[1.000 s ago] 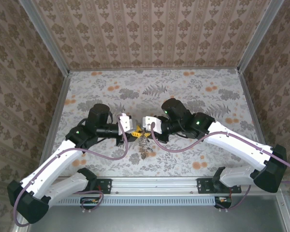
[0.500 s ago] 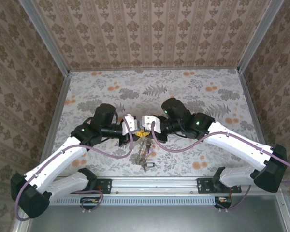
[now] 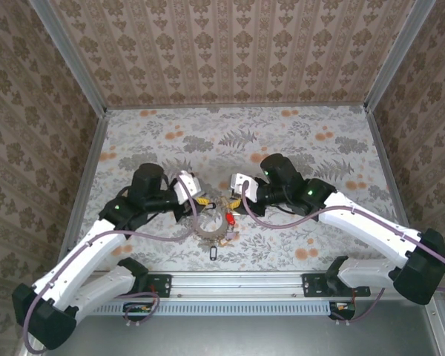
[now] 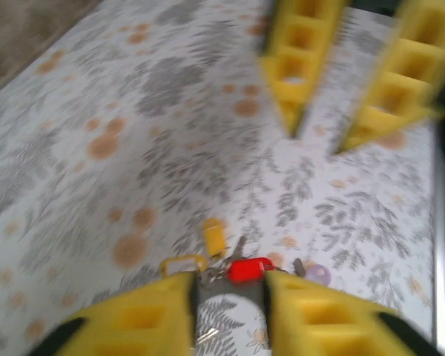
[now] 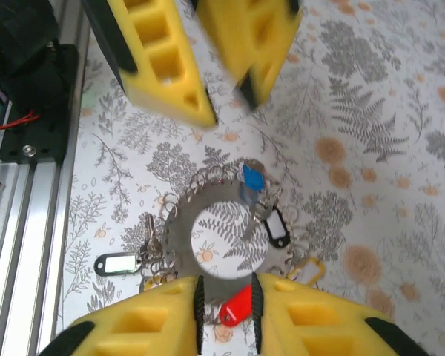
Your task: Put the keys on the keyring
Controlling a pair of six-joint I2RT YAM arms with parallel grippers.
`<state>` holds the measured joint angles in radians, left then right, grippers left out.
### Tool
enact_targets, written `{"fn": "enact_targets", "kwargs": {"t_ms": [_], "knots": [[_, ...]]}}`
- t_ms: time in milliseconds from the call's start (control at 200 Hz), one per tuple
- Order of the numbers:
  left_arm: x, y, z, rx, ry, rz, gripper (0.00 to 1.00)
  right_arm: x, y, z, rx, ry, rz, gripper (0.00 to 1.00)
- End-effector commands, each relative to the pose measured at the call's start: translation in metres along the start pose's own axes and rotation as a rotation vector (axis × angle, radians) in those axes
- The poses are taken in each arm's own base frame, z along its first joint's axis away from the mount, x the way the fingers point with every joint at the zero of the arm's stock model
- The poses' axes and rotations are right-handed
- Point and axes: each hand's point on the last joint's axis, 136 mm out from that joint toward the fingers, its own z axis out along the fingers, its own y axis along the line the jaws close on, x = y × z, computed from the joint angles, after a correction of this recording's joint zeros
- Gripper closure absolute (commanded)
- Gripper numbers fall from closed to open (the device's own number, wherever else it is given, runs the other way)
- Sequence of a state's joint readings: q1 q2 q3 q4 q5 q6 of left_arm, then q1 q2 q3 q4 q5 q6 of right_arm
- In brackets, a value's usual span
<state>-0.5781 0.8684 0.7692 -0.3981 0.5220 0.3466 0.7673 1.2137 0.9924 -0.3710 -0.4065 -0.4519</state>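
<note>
**Both grippers released above the key bundle near the table's near edge**

The keyring [image 5: 181, 234] lies flat on the flower-patterned table [image 3: 282, 141], about midway along the near edge and a little in from it. In the right wrist view it reads as a broad silvery ring, with the link chain [image 5: 202, 181] curled round its outside.

The keys [image 5: 150, 249] are gathered at the ring:
- Bare metal blades lie on the side toward the rail.
- A blue key head [image 5: 251, 179] sits at the far rim.
- A red key head [image 5: 236, 305] sits at the rim nearest the right gripper.
- A black tag [image 5: 276, 228] with a white label window rests over the ring's edge.
- A second black tag [image 5: 119, 263] lies just outside the ring toward the near edge.
- A yellow tag [image 5: 309, 268] lies beside the ring.

Any writing on the label windows is too small to read.

The left gripper [image 3: 196, 200] hangs over the bundle's left side with its yellow fingers spread and nothing between them. The right gripper [image 3: 236, 204] faces it from the right, jaws likewise parted and empty. The red key head shows on the table through the gap between its fingers.

The two grippers are near each other but apart, with the bundle below and between them. The left wrist view is blurred
</note>
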Motion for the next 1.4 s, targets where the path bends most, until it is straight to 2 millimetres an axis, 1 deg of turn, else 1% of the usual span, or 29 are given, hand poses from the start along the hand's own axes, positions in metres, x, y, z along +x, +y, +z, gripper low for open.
{"fn": "enact_targets", "kwargs": {"t_ms": [0, 25, 35, 65, 120, 150, 165, 180, 210, 270, 290, 335, 445, 565, 680, 705, 790, 885, 945, 1010, 1075, 1145, 1235, 1395], "knots": [[0.018, 0.047, -0.015, -0.227, 0.046, -0.297, 0.54, 0.006, -0.01, 0.01, 0.035, 0.023, 0.077, 0.71], [0.022, 0.053, -0.019, -0.255, 0.058, -0.354, 0.51, 0.006, -0.015, 0.015, 0.053, 0.024, 0.118, 0.7], [0.026, 0.059, -0.022, -0.278, 0.066, -0.385, 0.51, 0.006, -0.017, 0.016, 0.061, 0.025, 0.134, 0.7], [0.032, 0.069, -0.028, -0.312, 0.081, -0.454, 0.49, 0.004, -0.024, 0.022, 0.08, 0.02, 0.194, 0.69], [0.045, 0.083, -0.037, -0.365, 0.108, -0.581, 0.45, -0.001, -0.033, 0.033, 0.105, 0.014, 0.316, 0.68], [0.054, 0.091, -0.042, -0.397, 0.122, -0.661, 0.42, -0.005, -0.042, 0.038, 0.144, 0.01, 0.389, 0.68], [0.057, 0.094, -0.043, -0.405, 0.126, -0.697, 0.4, 0.0, -0.046, 0.047, 0.164, 0.029, 0.437, 0.68], [0.061, 0.097, -0.044, -0.412, 0.13, -0.736, 0.39, 0.002, -0.051, 0.05, 0.185, 0.036, 0.481, 0.68], [0.066, 0.101, -0.047, -0.416, 0.132, -0.797, 0.37, 0.0, -0.057, 0.057, 0.208, 0.043, 0.574, 0.68], [0.078, 0.107, -0.049, -0.416, 0.139, -0.916, 0.35, 0.003, -0.061, 0.073, 0.214, 0.093, 0.741, 0.69], [0.083, 0.109, -0.049, -0.417, 0.143, -0.954, 0.35, 0.008, -0.059, 0.079, 0.208, 0.134, 0.778, 0.69], [0.089, 0.111, -0.05, -0.41, 0.145, -1.019, 0.33, 0.01, -0.058, 0.091, 0.189, 0.184, 0.82, 0.69], [0.105, 0.116, -0.057, -0.439, 0.145, -1.115, 0.32, 0.021, -0.053, 0.121, 0.177, 0.252, 0.822, 0.69], [0.118, 0.12, -0.064, -0.502, 0.134, -1.168, 0.31, 0.034, -0.058, 0.146, 0.178, 0.325, 0.804, 0.68], [0.132, 0.123, -0.065, -0.526, 0.111, -1.228, 0.29, 0.043, -0.061, 0.163, 0.174, 0.392, 0.778, 0.67], [0.134, 0.124, -0.065, -0.527, 0.107, -1.241, 0.29, 0.048, -0.059, 0.165, 0.171, 0.423, 0.775, 0.67], [0.139, 0.123, -0.065, -0.528, 0.095, -1.267, 0.3, 0.055, -0.061, 0.174, 0.181, 0.46, 0.753, 0.67], [0.142, 0.125, -0.064, -0.539, 0.085, -1.241, 0.31, 0.061, -0.066, 0.186, 0.197, 0.488, 0.72, 0.68], [0.145, 0.127, -0.066, -0.558, 0.094, -1.225, 0.31, 0.066, -0.068, 0.191, 0.22, 0.512, 0.686, 0.69], [0.142, 0.129, -0.069, -0.568, 0.096, -1.214, 0.31, 0.069, -0.069, 0.195, 0.231, 0.532, 0.668, 0.71], [0.141, 0.127, -0.07, -0.57, 0.092, -1.209, 0.3, 0.073, -0.068, 0.201, 0.225, 0.546, 0.664, 0.73], [0.144, 0.126, -0.071, -0.587, 0.08, -1.208, 0.3, 0.075, -0.066, 0.207, 0.211, 0.562, 0.663, 0.74], [0.151, 0.124, -0.069, -0.597, 0.074, -1.219, 0.3, 0.073, -0.065, 0.208, 0.211, 0.567, 0.671, 0.74], [0.154, 0.122, -0.065, -0.576, 0.074, -1.228, 0.3, 0.07, -0.066, 0.203, 0.225, 0.571, 0.68, 0.71]]}}
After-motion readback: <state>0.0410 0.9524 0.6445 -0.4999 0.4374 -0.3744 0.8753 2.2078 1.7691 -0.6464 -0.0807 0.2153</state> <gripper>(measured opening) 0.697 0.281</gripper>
